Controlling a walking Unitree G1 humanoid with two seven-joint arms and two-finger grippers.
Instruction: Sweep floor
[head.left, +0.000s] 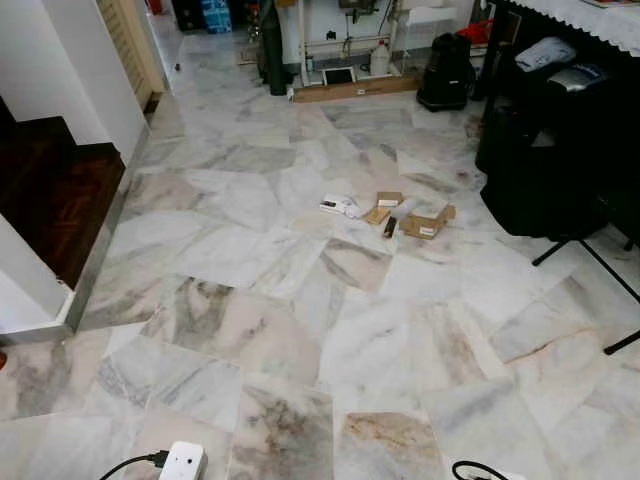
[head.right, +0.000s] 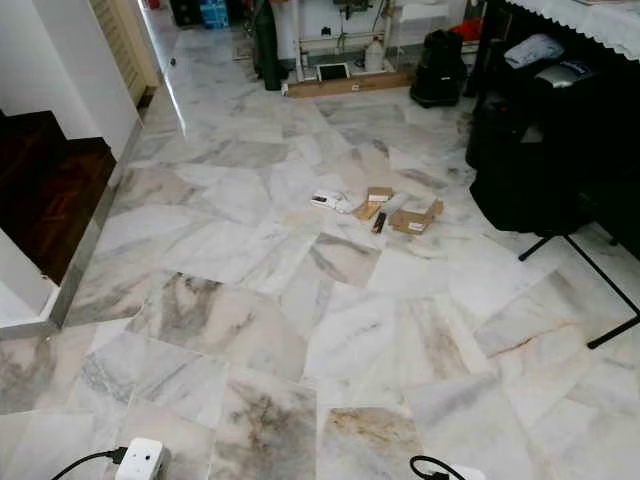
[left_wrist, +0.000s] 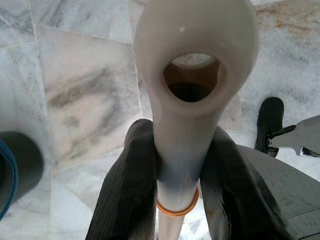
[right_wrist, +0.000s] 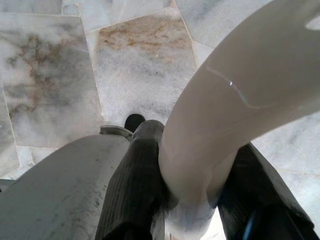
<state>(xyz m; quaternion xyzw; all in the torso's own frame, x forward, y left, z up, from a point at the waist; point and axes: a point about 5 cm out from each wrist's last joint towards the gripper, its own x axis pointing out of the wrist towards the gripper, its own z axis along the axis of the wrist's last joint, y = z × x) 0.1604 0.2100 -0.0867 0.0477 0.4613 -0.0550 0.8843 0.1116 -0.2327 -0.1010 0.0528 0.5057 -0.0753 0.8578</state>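
Where veined marble floor (head.left: 250, 330), cardboard scraps (head.left: 425, 222)

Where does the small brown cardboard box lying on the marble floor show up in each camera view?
Left eye view: small brown cardboard box right of centre, mid-floor.
Right eye view: same box, nearer centre.
Left wrist view: left gripper shut on pale holed handle, above floor tiles.
Right wrist view: right gripper shut on white curved handle.
Shared landmark: black bag by the far wall.
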